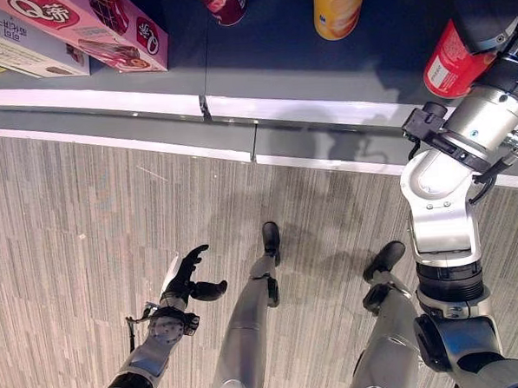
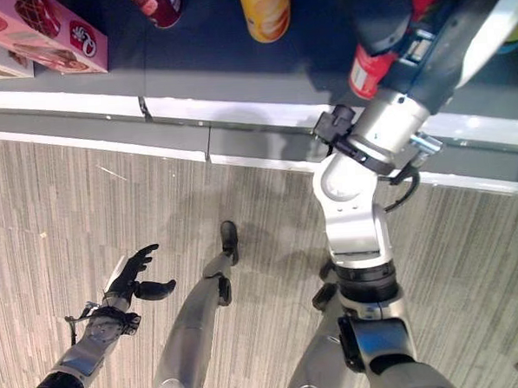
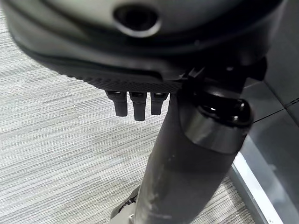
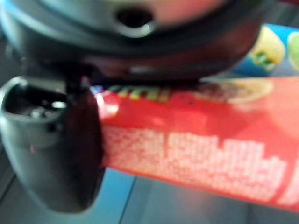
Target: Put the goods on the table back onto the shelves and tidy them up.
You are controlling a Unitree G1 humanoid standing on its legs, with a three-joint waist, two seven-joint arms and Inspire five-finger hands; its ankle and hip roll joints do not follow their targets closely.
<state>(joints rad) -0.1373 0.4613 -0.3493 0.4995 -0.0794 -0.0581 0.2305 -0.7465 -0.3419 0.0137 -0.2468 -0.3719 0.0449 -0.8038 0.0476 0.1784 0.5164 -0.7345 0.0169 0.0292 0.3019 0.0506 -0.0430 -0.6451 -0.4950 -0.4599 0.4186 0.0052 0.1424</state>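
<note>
A: Where's the red can [image 1: 448, 62] sitting?

B: The right hand [image 4: 56, 154] is wrapping round it, holding it over the dark shelf [image 1: 261, 63] (near the yellow can [image 1: 338, 7]).

A: And the left hand [image 1: 187, 280]?

B: It's hanging over the floor [image 1: 69, 221], fingers relaxed, holding nothing.

Both eye views looked steeply down from the head at the floor [image 1: 87, 220] and shelf [image 1: 304, 61], sharing that scene from slightly offset spots. The left wrist view looked along the left hand [image 3: 135, 100] toward the floor. The right wrist view sat very near the red can [image 4: 196, 140].
</note>
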